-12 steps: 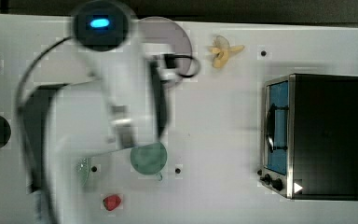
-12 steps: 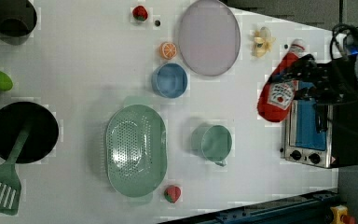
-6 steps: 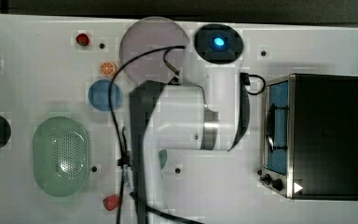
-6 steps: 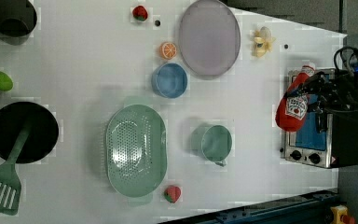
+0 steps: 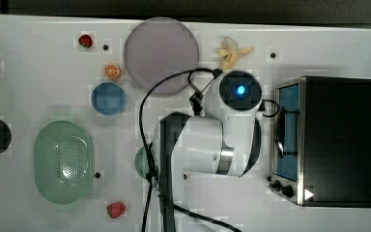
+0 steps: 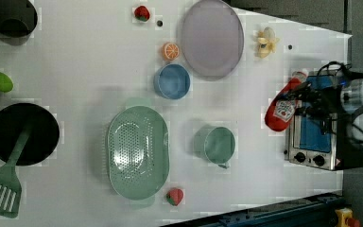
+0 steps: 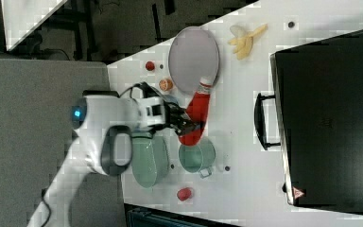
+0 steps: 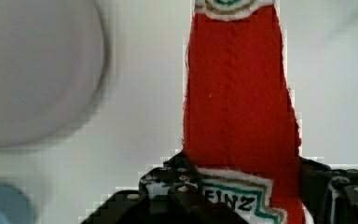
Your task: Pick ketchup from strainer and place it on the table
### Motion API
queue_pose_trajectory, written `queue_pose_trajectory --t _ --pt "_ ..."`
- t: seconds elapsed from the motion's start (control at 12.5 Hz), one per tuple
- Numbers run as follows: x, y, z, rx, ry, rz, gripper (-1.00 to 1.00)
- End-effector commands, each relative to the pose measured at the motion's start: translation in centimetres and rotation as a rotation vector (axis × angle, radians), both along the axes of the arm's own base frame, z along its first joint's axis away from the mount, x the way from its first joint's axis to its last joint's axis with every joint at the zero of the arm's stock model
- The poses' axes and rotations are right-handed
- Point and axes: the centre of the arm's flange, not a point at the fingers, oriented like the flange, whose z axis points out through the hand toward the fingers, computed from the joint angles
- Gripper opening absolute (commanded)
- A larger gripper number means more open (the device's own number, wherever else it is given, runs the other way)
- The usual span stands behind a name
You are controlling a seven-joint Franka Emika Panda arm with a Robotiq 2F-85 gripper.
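Observation:
The ketchup, a red bottle with a white cap and label, hangs tilted over the table, just left of the oven in the left view. My gripper is shut on its labelled lower body. In the right view the ketchup lies between the grey plate and the teal cup, with the gripper on its base end. The wrist view has the ketchup running away from the gripper, with dark fingers either side. The pale green strainer stands with nothing in it. My arm hides the bottle in the top view.
A toaster oven stands at the top view's right. A grey plate, blue bowl, orange slice, banana and teal cup lie around. Strawberries and a black pan with a spatula are further off.
The arm swung from the strainer side to the top view's right, beside the oven. The ketchup stayed in the grip and sits a little lower in the left view.

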Motion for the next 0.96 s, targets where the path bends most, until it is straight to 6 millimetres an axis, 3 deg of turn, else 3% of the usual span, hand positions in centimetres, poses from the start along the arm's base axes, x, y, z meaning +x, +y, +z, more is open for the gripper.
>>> queue_pose_trajectory --t 0.08,0.32,0.56,0.72,0.96 --pt "-1.3 2.3 -4.7 0.024 0.006 0.097 0.21" --pt "-1.9 1.8 -8.1 0.009 0.012 0.128 0.27" --pt "-1.7 1.6 -8.7 -0.020 0.006 0.172 0.91" --pt "-1.0 2.1 -6.6 -0.032 -0.032 0.174 1.00" --pt "1.2 3.0 0.2 -0.047 -0.146 0.112 1.00"
